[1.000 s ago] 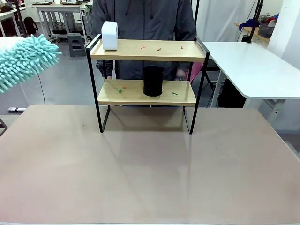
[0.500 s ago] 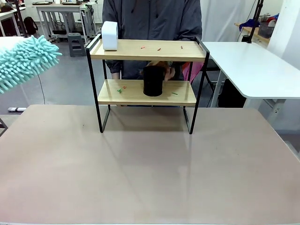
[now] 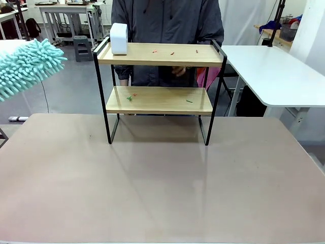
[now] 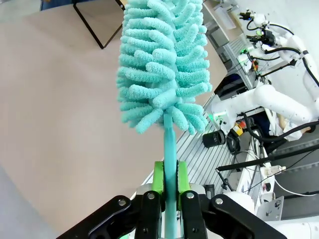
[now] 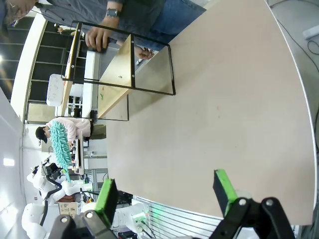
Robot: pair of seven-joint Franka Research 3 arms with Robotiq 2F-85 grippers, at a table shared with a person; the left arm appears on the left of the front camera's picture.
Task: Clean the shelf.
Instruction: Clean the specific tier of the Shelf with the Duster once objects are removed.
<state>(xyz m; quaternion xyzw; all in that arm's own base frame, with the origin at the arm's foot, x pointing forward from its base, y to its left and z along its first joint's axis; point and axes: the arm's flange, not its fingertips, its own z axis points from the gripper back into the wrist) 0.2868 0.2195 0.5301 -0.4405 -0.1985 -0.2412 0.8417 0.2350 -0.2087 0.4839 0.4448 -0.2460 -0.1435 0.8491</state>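
Front view: the shelf (image 3: 160, 55) stands at the far middle of the bench (image 3: 162, 193), a white box (image 3: 119, 38) at the left end of its upper board, small red and green scraps (image 3: 130, 97) on both boards, and a person's hand (image 3: 177, 70) behind it between the tiers. Left wrist view: the left jaws pinch the thin handle of a teal fluffy duster (image 4: 162, 64), its head raised well left of the shelf. Right wrist view: the right jaws stand spread, nothing between them

Lower tier (image 3: 157, 100) open; white box (image 3: 118, 38) above
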